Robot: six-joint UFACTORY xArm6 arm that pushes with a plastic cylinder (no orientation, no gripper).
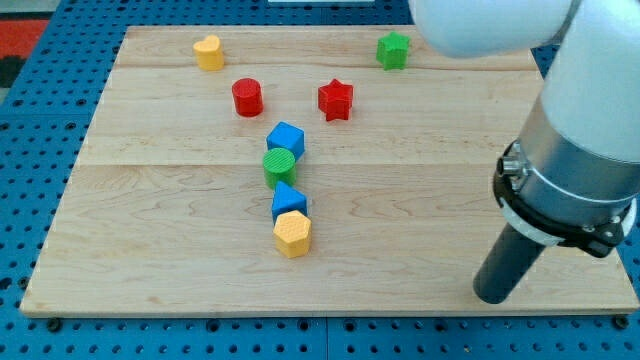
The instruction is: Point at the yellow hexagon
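- The wooden board (180,270) carries all the blocks.
- My tip (492,297) sits near the view's bottom right, holding nothing, well apart from every block.
- The yellow hexagon (293,233) lies bottom centre, touching a blue block (289,202) above it.

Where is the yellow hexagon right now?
The yellow hexagon sits near the board's bottom edge, a little to the view's left of centre, touching the blue block just above it. My tip is far off to its right.
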